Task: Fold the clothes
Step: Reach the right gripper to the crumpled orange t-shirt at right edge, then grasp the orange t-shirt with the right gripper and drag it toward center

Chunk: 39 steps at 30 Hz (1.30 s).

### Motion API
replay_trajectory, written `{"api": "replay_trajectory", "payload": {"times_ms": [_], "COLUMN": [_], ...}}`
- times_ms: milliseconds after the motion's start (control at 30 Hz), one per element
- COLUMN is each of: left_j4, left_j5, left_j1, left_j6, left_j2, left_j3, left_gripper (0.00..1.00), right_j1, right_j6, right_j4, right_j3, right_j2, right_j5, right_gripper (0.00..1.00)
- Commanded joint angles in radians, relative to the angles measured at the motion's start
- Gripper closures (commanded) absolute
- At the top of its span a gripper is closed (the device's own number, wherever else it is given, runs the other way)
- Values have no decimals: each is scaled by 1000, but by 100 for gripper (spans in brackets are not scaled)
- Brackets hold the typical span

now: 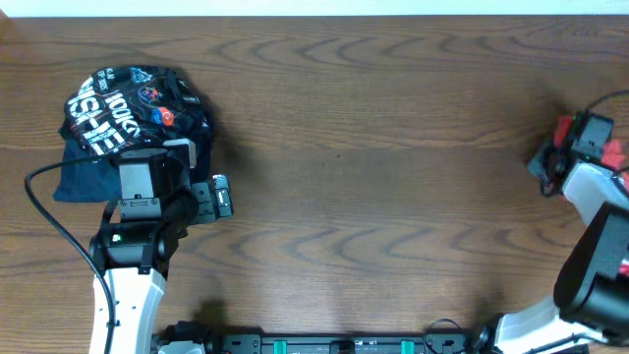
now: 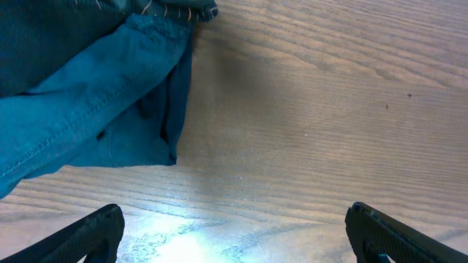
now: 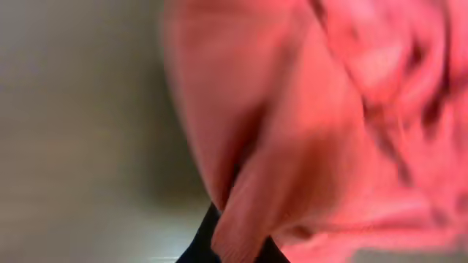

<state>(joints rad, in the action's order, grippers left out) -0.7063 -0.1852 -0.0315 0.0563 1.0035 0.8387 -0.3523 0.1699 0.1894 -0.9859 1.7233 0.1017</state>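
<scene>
The orange-red T-shirt [image 3: 329, 109] fills the blurred right wrist view as bunched fabric. Its lettering is hidden. My right gripper [image 3: 234, 245] is shut on a fold of it. In the overhead view only small red bits of the T-shirt [image 1: 564, 128] show beside my right gripper [image 1: 552, 157] at the far right edge of the table. My left gripper [image 2: 234, 234] is open and empty, high over bare wood. In the overhead view it [image 1: 167, 157] sits at the near edge of the garment pile at the far left.
A black garment with white lettering [image 1: 128, 108] lies bunched on a plain navy blue garment [image 1: 77, 179] at the back left. The navy garment's edge [image 2: 88, 109] lies just ahead and left of my left fingers. A black cable [image 1: 44, 211] runs by the left arm.
</scene>
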Motion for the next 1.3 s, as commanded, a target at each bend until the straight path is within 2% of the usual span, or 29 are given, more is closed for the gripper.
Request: {"api": "replay_trajectory", "payload": {"times_ms": [0,133,233,267,300,333,367,400,500,700,767,867,1033,1267], "left_j4": [6,11,11,11,11,11,12,12,12,11,11,11,11,11], "left_j5": [-10,-10,-10,-10,-10,-10,-10,-10,-10,-10,-10,-10,-10,-10], "left_j1": [4,4,4,4,4,4,4,4,4,4,4,4,4,4], "left_j6": [13,14,13,13,13,13,13,13,13,13,13,13,13,13], "left_j2": [-2,-2,-2,-2,-2,-2,-2,-2,-2,-2,-2,-2,-2,-2], "left_j3": [19,19,19,19,19,19,19,19,19,19,19,19,19,19], "left_gripper": [2,2,2,2,2,2,2,2,2,2,2,2,2,2], "right_j1": [105,154,141,136,132,128,125,123,122,122,122,113,85,76], "right_j6": [19,209,252,251,251,243,226,205,119,121,121,121,121,121], "right_j4": [-68,-143,-143,-130,-111,-86,-48,-9,156,526,645,774,771,608], "right_j3": [-140,-272,-365,-382,-392,-394,-394,-394,-394,-391,-386,-353,-216,-2], "right_j2": [-132,-162,-144,-138,-134,-133,-132,-132,-132,-132,-128,-120,-118,-118], "right_j5": [-130,100,98,81,60,29,0,-16,8,256,285,295,294,254], "right_gripper": [99,99,96,83,66,37,16,1,1,1,1,6,12,21]}}
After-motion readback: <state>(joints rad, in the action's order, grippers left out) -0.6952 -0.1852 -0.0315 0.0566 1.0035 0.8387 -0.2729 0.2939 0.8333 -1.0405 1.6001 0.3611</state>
